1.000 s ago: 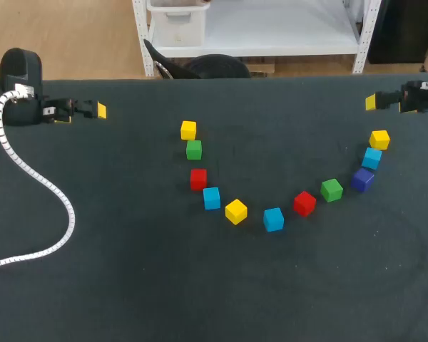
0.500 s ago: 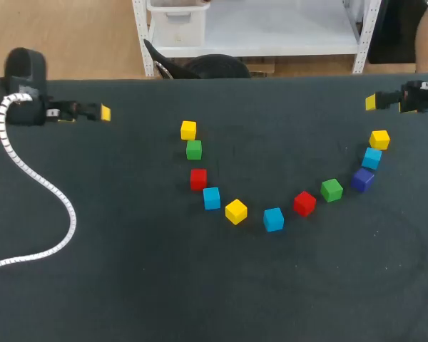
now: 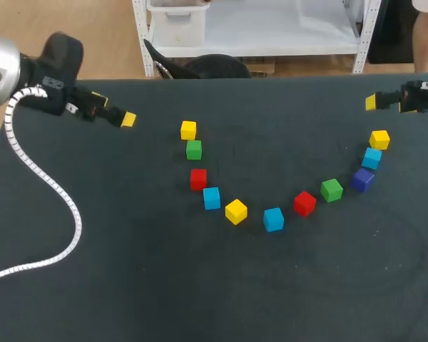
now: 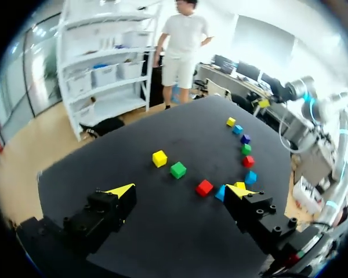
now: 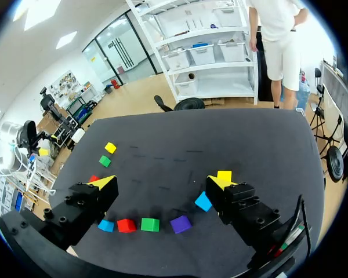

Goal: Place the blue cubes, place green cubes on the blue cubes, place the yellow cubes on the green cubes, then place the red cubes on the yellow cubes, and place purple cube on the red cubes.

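Several cubes lie in a U-shaped row on the dark table [image 3: 128, 271]. On the left branch are yellow [image 3: 188, 130], green [image 3: 194, 149], red [image 3: 198, 179], blue [image 3: 212, 197] and yellow [image 3: 236, 211] cubes. A blue cube [image 3: 273, 219] sits at the bottom. Up the right branch run red [image 3: 304, 203], green [image 3: 332, 189], purple [image 3: 362, 179], blue [image 3: 372, 157] and yellow [image 3: 379, 140] cubes. My left gripper [image 3: 125, 118] [image 4: 181, 191] hovers open, well left of the row. My right gripper [image 3: 372, 102] [image 5: 160, 182] stands open at the far right edge, above the yellow cube [image 5: 224, 175]. Neither holds anything.
A white ribbed cable [image 3: 53, 192] from my left arm trails over the table's left part. The near half of the table holds no objects.
My left arm has swung right and slightly nearer to the cubes, its gripper still open. The right arm and all the cubes have kept still.
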Available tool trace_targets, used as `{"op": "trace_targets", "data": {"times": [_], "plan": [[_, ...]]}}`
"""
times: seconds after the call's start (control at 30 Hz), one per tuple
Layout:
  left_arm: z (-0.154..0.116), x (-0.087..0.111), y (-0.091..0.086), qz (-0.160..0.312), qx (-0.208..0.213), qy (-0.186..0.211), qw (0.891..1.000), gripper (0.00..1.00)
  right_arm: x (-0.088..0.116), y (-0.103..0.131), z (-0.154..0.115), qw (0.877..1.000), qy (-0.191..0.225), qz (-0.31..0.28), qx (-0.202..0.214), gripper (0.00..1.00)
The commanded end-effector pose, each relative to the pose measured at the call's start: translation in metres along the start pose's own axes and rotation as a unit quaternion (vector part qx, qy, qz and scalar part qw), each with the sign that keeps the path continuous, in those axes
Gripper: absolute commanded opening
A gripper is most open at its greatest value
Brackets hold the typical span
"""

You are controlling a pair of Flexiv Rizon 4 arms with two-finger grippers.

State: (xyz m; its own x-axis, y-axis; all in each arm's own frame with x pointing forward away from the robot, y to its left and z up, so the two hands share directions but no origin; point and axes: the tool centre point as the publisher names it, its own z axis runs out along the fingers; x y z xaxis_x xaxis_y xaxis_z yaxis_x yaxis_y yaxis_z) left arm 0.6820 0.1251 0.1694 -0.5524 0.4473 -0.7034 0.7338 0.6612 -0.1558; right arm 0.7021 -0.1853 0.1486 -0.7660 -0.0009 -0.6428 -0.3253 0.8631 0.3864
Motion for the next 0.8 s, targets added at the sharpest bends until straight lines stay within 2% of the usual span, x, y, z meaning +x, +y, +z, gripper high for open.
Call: {"op": "trace_targets", "data": {"times": [0.03, 0.13, 0.43, 0.7, 0.8], "plan": [[-0.004, 0.005, -0.011, 0.044, 0.017, -0.022, 0.999, 1.00, 0.000, 0.001, -0.001, 1.000, 0.000, 0.000, 0.001, 1.00], [0.000, 0.004, -0.020, 0.080, 0.027, -0.012, 0.996, 1.00, 0.000, 0.001, -0.001, 1.000, 0.000, 0.000, 0.001, 1.00], [0.029, -0.016, -0.036, 0.113, 0.056, 0.014, 0.992, 1.00, 0.000, 0.001, -0.001, 1.000, 0.000, 0.000, 0.001, 1.00], [0.055, -0.022, -0.051, 0.130, 0.083, 0.046, 0.987, 1.00, 0.000, 0.001, -0.001, 1.000, 0.000, 0.000, 0.001, 1.00], [0.058, -0.020, -0.051, 0.117, 0.097, 0.050, 0.987, 1.00, 0.000, 0.001, -0.001, 1.000, 0.000, 0.000, 0.001, 1.00]]}}
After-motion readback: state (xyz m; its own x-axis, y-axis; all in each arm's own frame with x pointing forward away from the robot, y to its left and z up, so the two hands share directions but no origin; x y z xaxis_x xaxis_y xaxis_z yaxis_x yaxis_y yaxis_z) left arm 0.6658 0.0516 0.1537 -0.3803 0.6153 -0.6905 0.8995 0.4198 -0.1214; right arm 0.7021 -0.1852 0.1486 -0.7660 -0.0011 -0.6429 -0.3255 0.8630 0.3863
